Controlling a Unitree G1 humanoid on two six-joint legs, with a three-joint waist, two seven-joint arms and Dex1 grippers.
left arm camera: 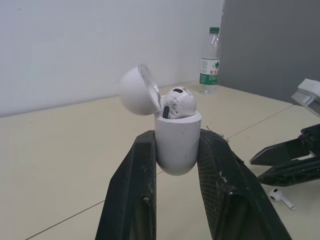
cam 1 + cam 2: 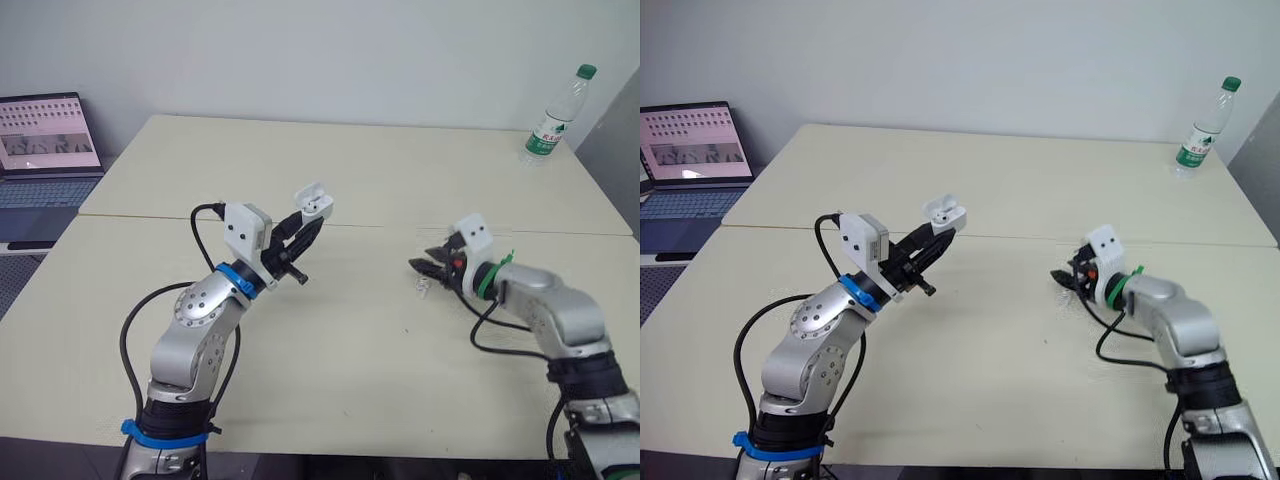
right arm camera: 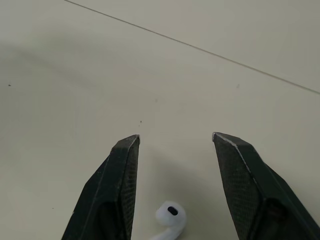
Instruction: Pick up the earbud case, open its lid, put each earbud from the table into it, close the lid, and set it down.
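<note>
Step in hand, by judgement: pick loose earbud (image 3: pixel 170 219) off table (image 3: pixel 75 60). Fingers of right gripper (image 3: pixel 175 137) partly open, nothing held, tips low over table. Bud lies below fingers, off-centre, back from tips. To do well: lower, draw back, centre bud, close gently, since small rounded shell likely slips. Meanwhile left gripper (image 2: pixel 303 232) clamps earbud case (image 1: pixel 177 145) aloft, upright, lid (image 1: pixel 136 91) open, seated earbud (image 1: pixel 178 101) inside.

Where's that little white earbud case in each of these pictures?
Left eye view: earbud case, lid open, in the left gripper, left of centre.
Right eye view: the same.
Left wrist view: centre, between its fingers.
Right wrist view: aimed at a loose earbud instead.
Shared landmark: the table seam.
</note>
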